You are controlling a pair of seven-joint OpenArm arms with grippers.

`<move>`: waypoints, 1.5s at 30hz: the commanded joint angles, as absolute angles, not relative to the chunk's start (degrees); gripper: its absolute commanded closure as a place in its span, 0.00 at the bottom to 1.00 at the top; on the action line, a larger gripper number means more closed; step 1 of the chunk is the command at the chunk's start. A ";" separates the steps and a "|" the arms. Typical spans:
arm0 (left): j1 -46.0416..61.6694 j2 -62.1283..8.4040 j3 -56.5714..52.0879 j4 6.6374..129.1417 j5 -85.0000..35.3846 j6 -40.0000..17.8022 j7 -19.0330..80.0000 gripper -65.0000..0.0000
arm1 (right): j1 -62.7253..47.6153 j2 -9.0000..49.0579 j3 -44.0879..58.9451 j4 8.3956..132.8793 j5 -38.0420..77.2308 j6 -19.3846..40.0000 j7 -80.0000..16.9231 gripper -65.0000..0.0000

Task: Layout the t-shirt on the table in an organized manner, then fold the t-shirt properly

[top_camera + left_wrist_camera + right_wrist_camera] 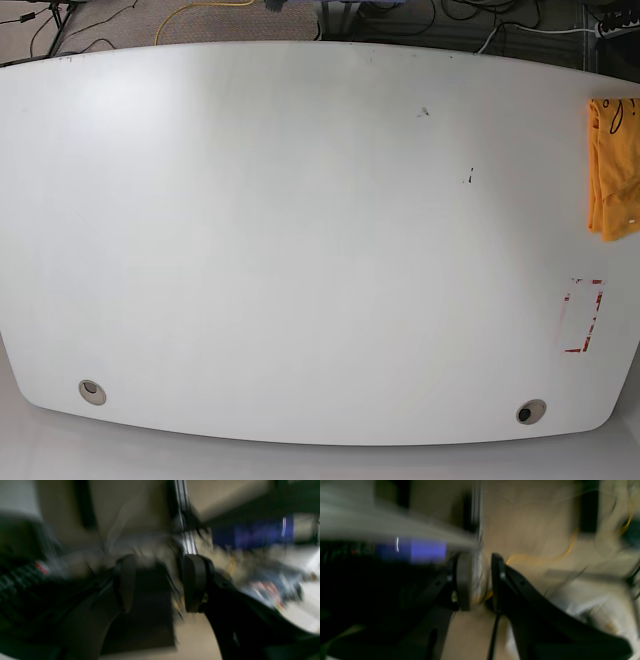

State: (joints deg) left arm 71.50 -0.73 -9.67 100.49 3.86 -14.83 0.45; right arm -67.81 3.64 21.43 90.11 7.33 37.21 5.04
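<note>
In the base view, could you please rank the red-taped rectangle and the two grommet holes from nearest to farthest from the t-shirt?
1. Red-taped rectangle, below the t-shirt, near the view's right edge.
2. Lower-right grommet hole, by the table's near edge.
3. Lower-left grommet hole, across the table.

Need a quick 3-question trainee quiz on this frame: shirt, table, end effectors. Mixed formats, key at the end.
1. True or false: the t-shirt lies spread flat in the middle of the table.
2. Multiple choice: in the base view, the red-taped rectangle is (A) near the table's left edge, (B) below the t-shirt near the right edge, (C) between the two grommet holes.
3. Short answer: is either the left end effector or the right end effector holding the t-shirt?

Key
1. False: it is folded at the right edge, partly out of frame.
2. B.
3. No: nothing sits between either pair of fingers, and neither arm shows in the base view.
</note>
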 commanded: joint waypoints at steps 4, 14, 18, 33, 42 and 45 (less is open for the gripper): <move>66.15 -1.80 -8.31 87.16 3.65 -14.73 -0.40 0.58 | -64.22 7.08 16.40 78.90 7.96 37.41 6.29 0.80; 49.10 -3.30 -8.13 63.25 4.00 -14.46 -0.31 0.58 | -52.09 8.22 15.25 61.93 4.00 37.32 6.29 0.80; 43.21 -4.26 -6.37 55.25 3.91 -14.37 -0.31 0.58 | -46.11 8.22 15.52 53.67 -0.13 37.23 6.29 0.80; 22.55 -6.46 -5.23 26.24 4.00 -14.37 -0.31 0.58 | -30.90 8.40 15.16 36.70 -6.20 29.49 6.11 0.80; 14.55 -6.55 -2.15 16.84 3.91 -14.37 -0.40 0.58 | -24.75 8.22 15.25 28.70 -8.22 26.15 5.85 0.80; 12.88 -7.08 -2.15 15.16 3.91 -14.37 -0.40 0.57 | -22.90 8.22 15.25 26.24 -8.22 25.10 5.85 0.79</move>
State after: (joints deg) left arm 13.17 -6.15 -2.13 16.05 3.86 -14.17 -0.51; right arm -23.18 7.64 15.05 27.57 -7.79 25.74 5.74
